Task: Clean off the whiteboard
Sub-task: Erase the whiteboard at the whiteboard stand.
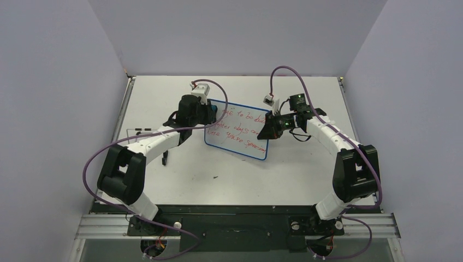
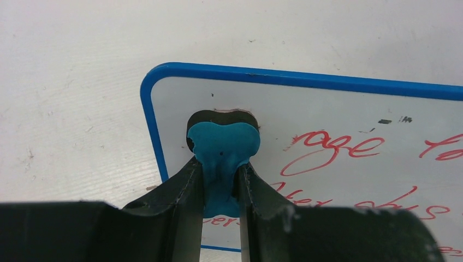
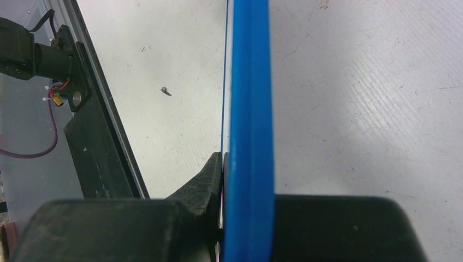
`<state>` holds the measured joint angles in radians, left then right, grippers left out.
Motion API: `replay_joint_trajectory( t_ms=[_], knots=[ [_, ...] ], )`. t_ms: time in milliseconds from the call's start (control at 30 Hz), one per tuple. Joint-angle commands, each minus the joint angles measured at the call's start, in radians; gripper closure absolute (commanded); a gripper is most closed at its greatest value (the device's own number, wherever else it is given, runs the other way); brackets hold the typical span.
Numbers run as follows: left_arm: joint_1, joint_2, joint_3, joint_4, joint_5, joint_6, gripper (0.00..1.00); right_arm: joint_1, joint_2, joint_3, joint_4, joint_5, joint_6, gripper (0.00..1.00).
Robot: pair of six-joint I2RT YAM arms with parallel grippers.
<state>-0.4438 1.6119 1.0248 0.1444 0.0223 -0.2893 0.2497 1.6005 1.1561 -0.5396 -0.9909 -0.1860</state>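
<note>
Barely started, judging by the writing. Whiteboard (image 1: 237,143) at mid-table, pinched along its 3 o'clock rim by the right gripper (image 1: 271,131). Blue eraser (image 2: 224,144) clenched in the left gripper (image 2: 221,176), pressed against the board's 10 o'clock corner. 3 visible lines of red handwriting (image 1: 240,126) unwiped; only that corner blank. Nearly all wiping yet to do.

We see white shells and chunky black joints on the left arm (image 1: 147,143) and the right arm (image 1: 338,139), a purple cable (image 1: 90,164) looping along each. White camera blocks (image 1: 200,90) sit at both wrists, a green light (image 1: 298,100) by the right one; the fingers (image 2: 183,191) are matte black.
</note>
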Motion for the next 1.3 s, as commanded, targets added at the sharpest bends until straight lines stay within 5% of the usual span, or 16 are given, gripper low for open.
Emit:
replay_joint_trajectory(
  t_ms=[0,233,600,967,1133,1267],
  knots=[
    [-0.066,0.022,0.044,0.021,0.089,0.039,1.00,0.032,-0.016,0.019,-0.045,-0.052,-0.079,1.00],
    [-0.088,-0.010,-0.021,0.135,0.081,0.019,1.00,0.032,-0.016,0.019,-0.046,-0.052,-0.079,1.00],
    [-0.021,0.008,0.021,-0.008,-0.073,-0.133,1.00,0.032,-0.017,0.019,-0.045,-0.052,-0.080,1.00],
    [-0.113,0.025,0.047,0.035,0.053,-0.025,1.00,0.031,-0.021,0.019,-0.046,-0.052,-0.079,1.00],
    [-0.094,-0.001,0.041,0.006,-0.049,-0.053,1.00,0.031,-0.020,0.019,-0.046,-0.053,-0.080,1.00],
    [-0.052,-0.007,0.058,-0.016,0.045,-0.123,1.00,0.031,-0.021,0.019,-0.046,-0.053,-0.081,1.00]
  ],
)
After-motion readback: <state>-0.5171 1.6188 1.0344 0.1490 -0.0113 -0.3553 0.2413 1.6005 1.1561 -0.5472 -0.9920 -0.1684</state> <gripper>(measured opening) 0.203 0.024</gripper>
